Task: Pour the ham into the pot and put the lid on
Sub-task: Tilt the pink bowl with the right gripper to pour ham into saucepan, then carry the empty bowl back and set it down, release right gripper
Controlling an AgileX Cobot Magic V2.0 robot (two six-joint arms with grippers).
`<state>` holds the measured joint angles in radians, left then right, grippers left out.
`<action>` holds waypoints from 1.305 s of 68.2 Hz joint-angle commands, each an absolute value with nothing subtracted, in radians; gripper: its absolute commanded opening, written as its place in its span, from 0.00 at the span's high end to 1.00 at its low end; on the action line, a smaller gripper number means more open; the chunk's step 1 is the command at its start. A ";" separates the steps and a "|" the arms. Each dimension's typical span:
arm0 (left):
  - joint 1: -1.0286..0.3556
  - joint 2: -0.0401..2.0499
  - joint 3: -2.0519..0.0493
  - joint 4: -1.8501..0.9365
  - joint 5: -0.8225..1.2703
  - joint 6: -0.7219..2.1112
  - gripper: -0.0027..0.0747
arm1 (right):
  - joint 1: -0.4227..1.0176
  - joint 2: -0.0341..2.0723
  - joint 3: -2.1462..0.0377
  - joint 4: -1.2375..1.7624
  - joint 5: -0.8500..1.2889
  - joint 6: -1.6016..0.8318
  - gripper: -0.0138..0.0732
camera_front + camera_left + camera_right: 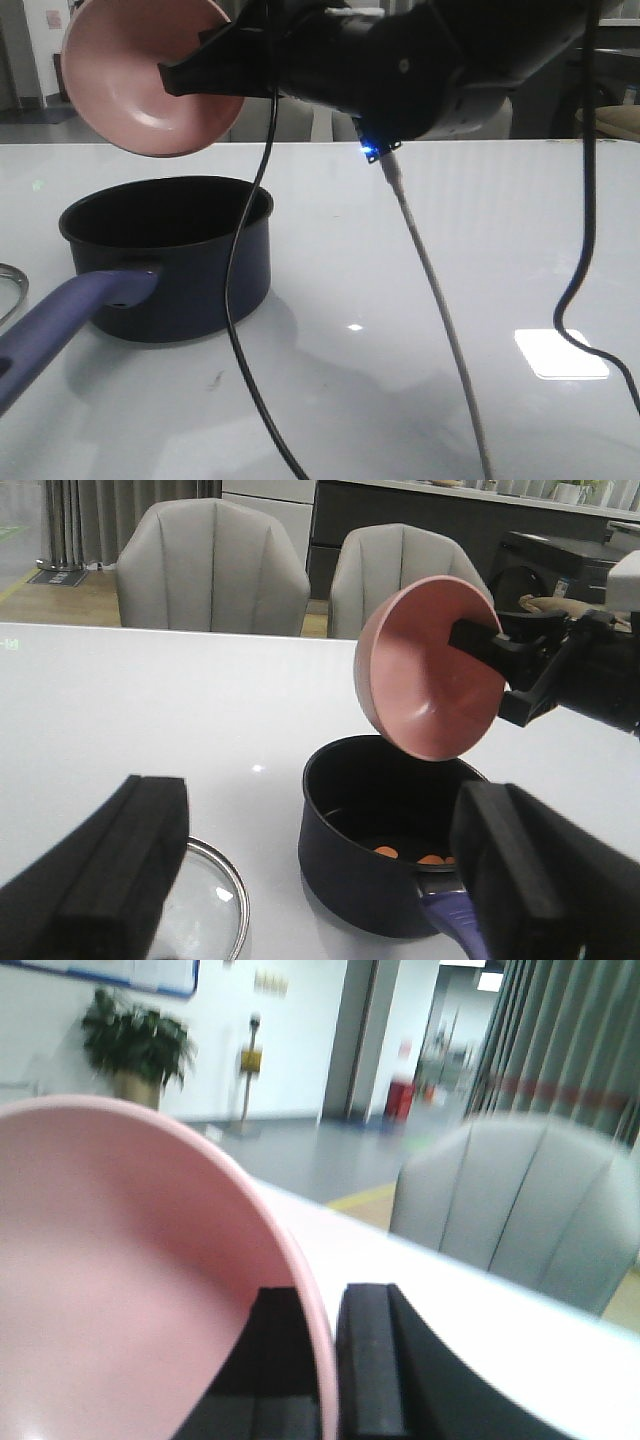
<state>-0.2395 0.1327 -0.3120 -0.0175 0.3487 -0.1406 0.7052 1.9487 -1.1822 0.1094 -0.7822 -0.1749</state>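
The right gripper (505, 665) clamped the rim of a round pink bowl (150, 75), tipped steeply above the dark navy saucepan (170, 255). Small orange ham cubes (415, 857) lay inside the pan. The left gripper (320, 880) stood open near the clear glass lid (215, 900) on the white table (400, 300)

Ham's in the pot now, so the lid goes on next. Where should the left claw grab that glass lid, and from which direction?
Probably from straight above, on its knob. The lid lies flat on the table beside the pot, between the open left claw's fingers, its thin metal rim offering no purchase. The knob itself is hidden in these views, so confirm its position first.
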 commanded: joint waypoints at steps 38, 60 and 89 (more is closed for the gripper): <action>-0.246 0.142 -0.341 -0.027 0.268 -0.143 0.23 | 0.450 1.541 -1.216 0.190 0.275 -0.140 0.69; -0.246 0.142 -0.341 -0.027 0.213 -0.143 0.23 | 0.216 1.586 -1.190 0.299 0.538 -0.134 0.69; -0.246 0.142 -0.335 -0.027 0.217 -0.143 0.23 | 0.166 1.765 -1.189 0.299 0.496 -0.134 0.68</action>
